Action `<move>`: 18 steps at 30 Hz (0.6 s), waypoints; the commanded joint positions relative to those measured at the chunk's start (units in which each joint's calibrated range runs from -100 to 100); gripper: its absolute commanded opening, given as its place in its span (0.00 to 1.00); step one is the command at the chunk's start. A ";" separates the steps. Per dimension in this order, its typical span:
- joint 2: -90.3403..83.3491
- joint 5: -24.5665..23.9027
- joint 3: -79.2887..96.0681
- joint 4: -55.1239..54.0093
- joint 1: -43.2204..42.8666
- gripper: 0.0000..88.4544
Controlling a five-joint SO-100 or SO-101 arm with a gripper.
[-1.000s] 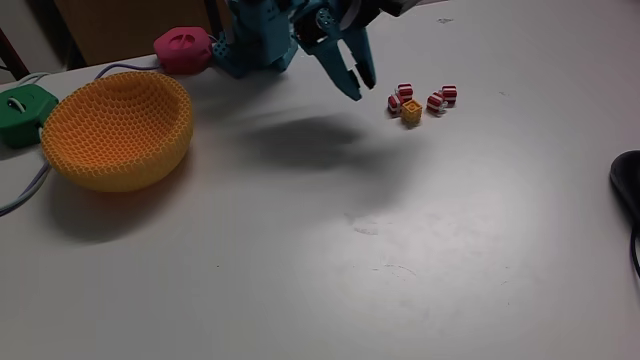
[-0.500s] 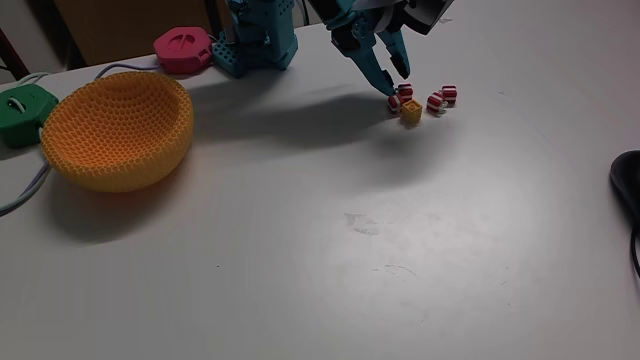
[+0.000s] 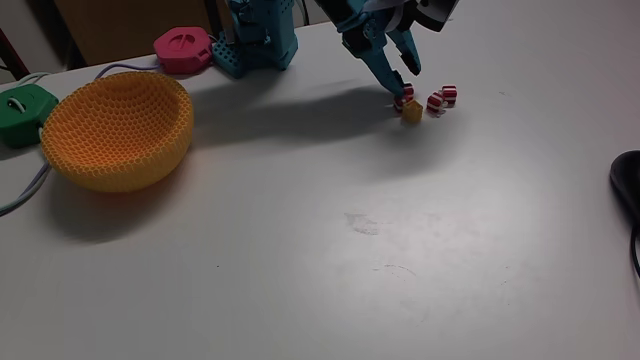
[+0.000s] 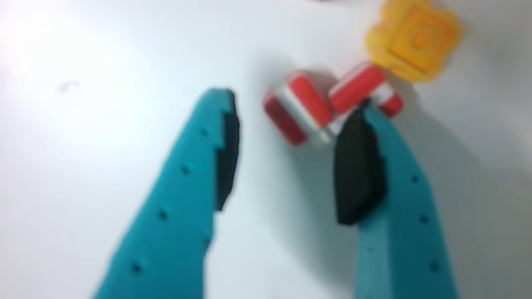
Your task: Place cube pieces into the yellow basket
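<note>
Table (image 3: pixel 450 250) first, since it's the biggest thing here: plain white, a bit scuffed near the middle. On its left side in the fixed view sits the yellow basket (image 3: pixel 118 130), a chunky crocheted bowl, upright, and as far as I can see into it there's nothing inside. A green gadget (image 3: pixel 22 112) is just beside it at the left edge, with a pink gadget (image 3: pixel 183 48) behind it near the teal arm base (image 3: pixel 258 40).

The gripper (image 3: pixel 404 84) is down at the cluster of cube pieces, well apart from the basket. In the wrist view (image 4: pixel 291 145) its teal jaws are spread open, nothing pinched. One striped red and white cube (image 4: pixel 291 108) sits in the gap between the tips, closer to the right one. A second striped cube (image 4: pixel 366 87) is touching the tip of the right finger (image 4: pixel 359 166), more or less right on its black pad. The yellow-orange cube (image 4: pixel 416 37) is just past that one, touching or nearly so, hard to call with the blur.

In the fixed view two more striped cubes (image 3: pixel 441 98) lie just right of the gripper on the table.
</note>
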 commanded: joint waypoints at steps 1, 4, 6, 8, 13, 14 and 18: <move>0.13 -0.73 -0.51 -1.35 -1.41 0.25; 0.04 -0.34 0.26 -2.83 -1.60 0.26; -0.44 0.24 -0.23 -2.83 -1.69 0.28; -0.91 0.63 -1.29 -1.79 -1.69 0.30; -2.33 0.00 -4.17 4.64 -0.95 0.27; -2.62 -0.39 -4.27 5.43 -0.39 0.24; -3.09 -2.74 -4.94 7.77 0.17 0.19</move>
